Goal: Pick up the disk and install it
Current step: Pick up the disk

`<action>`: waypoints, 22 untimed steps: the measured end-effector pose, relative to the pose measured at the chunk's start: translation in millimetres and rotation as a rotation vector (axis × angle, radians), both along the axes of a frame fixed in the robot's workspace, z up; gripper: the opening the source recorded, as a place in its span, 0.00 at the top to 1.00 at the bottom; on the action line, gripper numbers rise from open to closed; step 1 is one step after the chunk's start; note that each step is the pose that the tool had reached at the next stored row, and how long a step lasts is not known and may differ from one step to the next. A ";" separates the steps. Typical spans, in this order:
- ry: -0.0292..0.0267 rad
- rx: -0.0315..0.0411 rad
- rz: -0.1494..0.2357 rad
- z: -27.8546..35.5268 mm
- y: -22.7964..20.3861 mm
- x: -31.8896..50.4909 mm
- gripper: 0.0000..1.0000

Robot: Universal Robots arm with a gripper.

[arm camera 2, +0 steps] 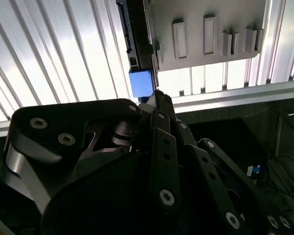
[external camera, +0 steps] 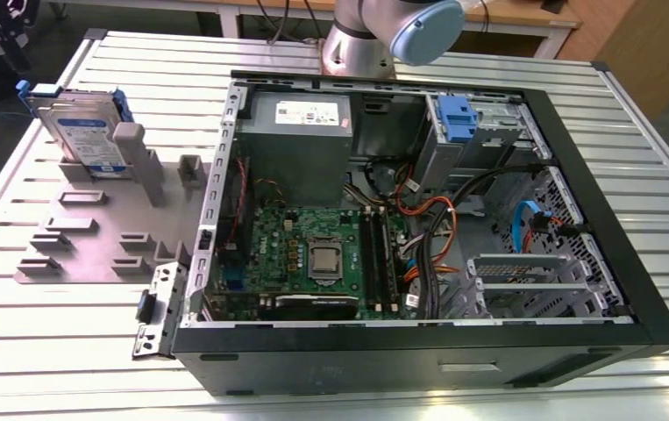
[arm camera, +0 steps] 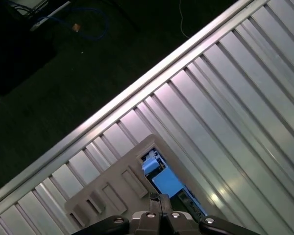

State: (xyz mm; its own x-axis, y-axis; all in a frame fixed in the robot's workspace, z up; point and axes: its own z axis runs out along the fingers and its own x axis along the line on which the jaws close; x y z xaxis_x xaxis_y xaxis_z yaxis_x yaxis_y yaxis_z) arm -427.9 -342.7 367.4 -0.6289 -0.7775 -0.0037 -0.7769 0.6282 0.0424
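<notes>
Exterior view: the disk (external camera: 77, 132) stands on edge in the grey holder (external camera: 100, 237). Second wrist view: the gripper (arm camera 2: 157, 96), fingers (arm camera 2: 160, 120) closed together on nothing, hangs above the holder. First wrist view: the disk sits at the holder's edge, under the gripper.

No legible print: white-and-blue label on the disk (external camera: 81, 132), white sticker on the power supply (external camera: 299, 145)

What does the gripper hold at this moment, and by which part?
Nothing. The gripper is shut and empty. The disk stands on edge in the grey rack, and nothing grips it.
</notes>
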 end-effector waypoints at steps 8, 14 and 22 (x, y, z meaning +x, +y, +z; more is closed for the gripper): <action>0.0000 0.0000 0.110 -0.1 0.0 0.0 0.89; 0.0000 0.0000 0.202 -0.3 0.0 0.0 0.89; -0.0069 -0.0008 0.241 -1.8 3.4 0.0 0.89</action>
